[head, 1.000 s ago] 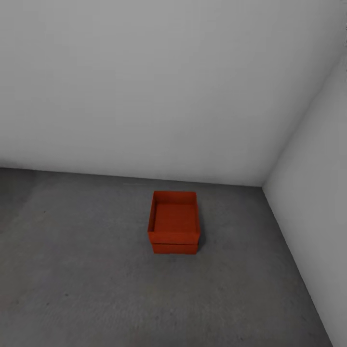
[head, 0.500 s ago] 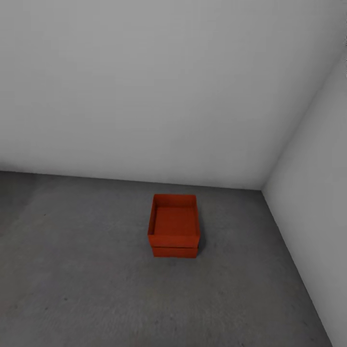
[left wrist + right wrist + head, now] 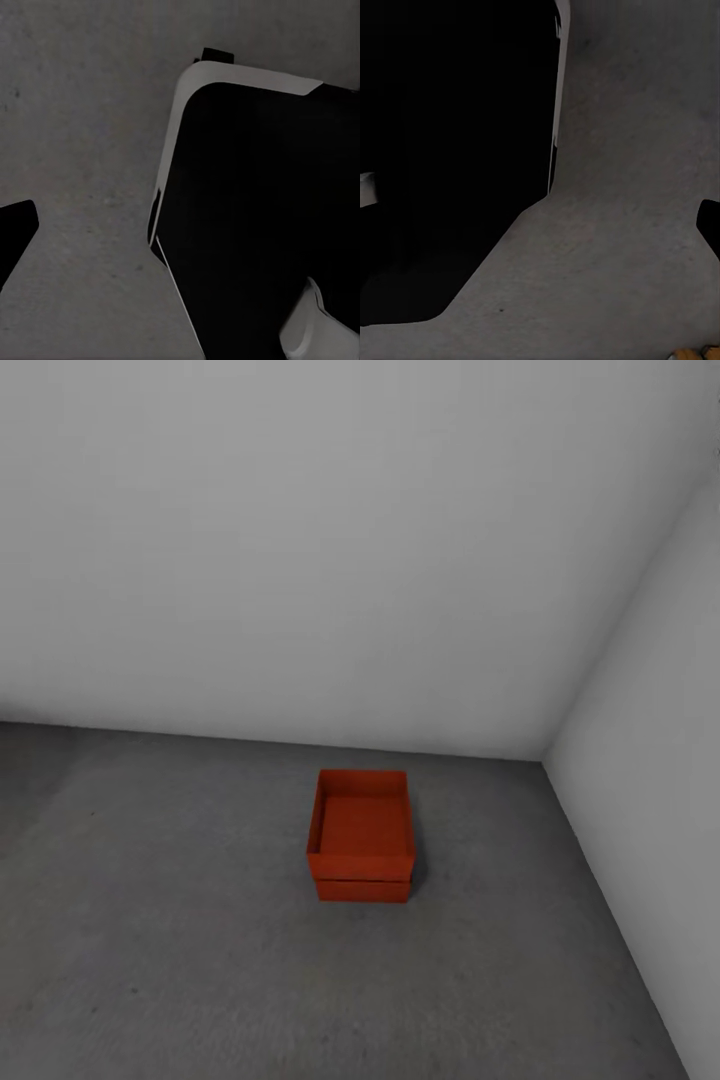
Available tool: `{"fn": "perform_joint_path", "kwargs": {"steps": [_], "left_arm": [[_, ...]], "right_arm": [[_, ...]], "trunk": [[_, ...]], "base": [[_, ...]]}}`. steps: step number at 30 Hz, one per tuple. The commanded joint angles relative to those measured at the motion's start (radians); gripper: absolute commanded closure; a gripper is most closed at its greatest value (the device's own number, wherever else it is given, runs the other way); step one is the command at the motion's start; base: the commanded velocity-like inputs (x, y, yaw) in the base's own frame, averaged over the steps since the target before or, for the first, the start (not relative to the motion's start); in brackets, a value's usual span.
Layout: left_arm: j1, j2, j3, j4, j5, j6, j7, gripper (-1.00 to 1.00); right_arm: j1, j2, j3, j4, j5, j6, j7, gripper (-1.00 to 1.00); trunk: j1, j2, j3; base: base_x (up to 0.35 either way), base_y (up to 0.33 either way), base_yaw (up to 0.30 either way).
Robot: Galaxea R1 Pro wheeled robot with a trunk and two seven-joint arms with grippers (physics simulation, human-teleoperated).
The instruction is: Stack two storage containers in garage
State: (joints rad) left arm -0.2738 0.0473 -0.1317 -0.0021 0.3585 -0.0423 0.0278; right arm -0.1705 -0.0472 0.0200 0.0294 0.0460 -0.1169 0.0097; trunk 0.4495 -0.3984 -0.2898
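Observation:
The two storage containers stand stacked on the dark grey garage floor (image 3: 180, 940), near the corner of the room. The upper orange-red bin (image 3: 362, 830) sits squarely in the lower one (image 3: 363, 890), of which a front strip shows. Neither bin has anything in it or touching it. In the left wrist view one dark fingertip (image 3: 15, 232) of my left gripper (image 3: 180, 232) sits at the frame's edge, wide of centre and holding nothing. My right gripper (image 3: 540, 225) likewise shows one fingertip (image 3: 709, 225) at the edge, over bare floor.
Pale grey walls meet in a corner (image 3: 545, 750) behind and to the right of the stack; the right wall (image 3: 650, 790) runs close alongside. Open concrete lies left of and in front of the bins. My black, white-edged base (image 3: 262, 210) shows in both wrist views.
The whole head view has shifted slightly, so the stack and the wall line sit a little lower in the picture. The containers themselves have not moved.

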Motion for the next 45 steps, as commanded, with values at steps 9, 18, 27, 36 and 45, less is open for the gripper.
{"fn": "perform_joint_path", "kwargs": {"steps": [9,18,27,36,45], "left_arm": [[-0.001,0.002,-0.009,-0.013,0.002,-0.005,0.003,-1.00],[0.000,0.002,-0.010,-0.011,0.001,-0.005,0.003,-1.00],[0.000,0.002,-0.010,-0.011,0.004,-0.005,0.003,-1.00],[0.000,0.002,-0.009,-0.012,0.001,-0.005,0.003,-1.00],[0.000,0.002,-0.010,-0.012,0.002,-0.005,0.003,-1.00]], "right_arm": [[-0.001,0.002,0.001,0.003,0.005,-0.006,0.001,-1.00],[-0.001,-0.002,0.000,0.003,0.003,-0.023,0.000,-1.00],[-0.001,0.002,0.000,0.003,0.002,-0.045,-0.006,-1.00],[-0.001,0.003,0.000,0.004,-0.006,-0.044,-0.015,-1.00],[0.012,0.004,0.000,0.004,-0.006,-0.043,-0.019,-1.00]], "trunk": [[0.001,-0.002,0.013],[0.001,-0.002,0.028],[0.001,-0.002,0.043],[0.001,-0.002,0.057],[0.001,-0.002,0.070]], "base": [[0.000,0.000,0.000],[0.000,0.000,0.000],[0.000,0.000,0.000],[0.000,0.000,0.000],[0.000,0.000,0.000]]}}
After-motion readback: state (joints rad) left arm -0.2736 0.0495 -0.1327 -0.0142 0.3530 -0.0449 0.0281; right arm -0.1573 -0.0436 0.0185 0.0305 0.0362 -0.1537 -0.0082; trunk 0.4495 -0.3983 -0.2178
